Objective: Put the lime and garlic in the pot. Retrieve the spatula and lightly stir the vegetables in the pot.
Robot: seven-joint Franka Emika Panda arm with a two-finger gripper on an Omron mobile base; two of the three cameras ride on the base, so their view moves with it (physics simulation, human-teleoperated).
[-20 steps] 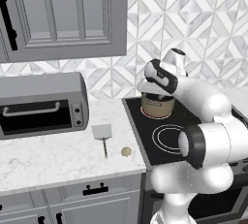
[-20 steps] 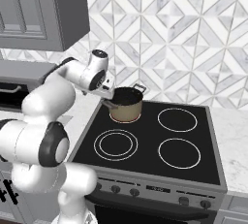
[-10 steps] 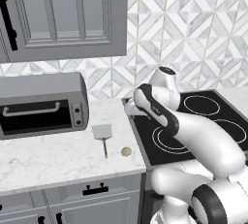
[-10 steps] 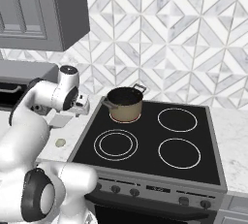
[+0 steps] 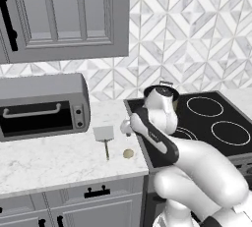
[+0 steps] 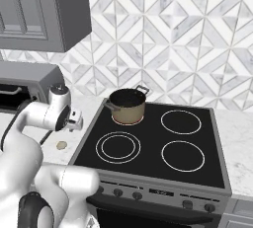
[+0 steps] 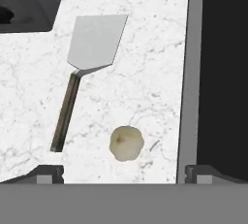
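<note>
Left base view: the tool [image 5: 126, 127] hangs over the marble tabletop [image 5: 49, 155], the garlic [image 5: 128, 153] just below it. Hand view: jaws wide apart and empty; garlic [image 7: 126, 142] lies between the fingertips, spatula [image 7: 87, 68] beyond, handle pointing back.

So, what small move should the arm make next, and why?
Probably lower the open hand straight onto the garlic. In the hand view the garlic lies on the counter just ahead of the fingertips, apart from the spatula. The pot waits on the stove's back left burner; whether the lime is already inside, I cannot tell.
</note>
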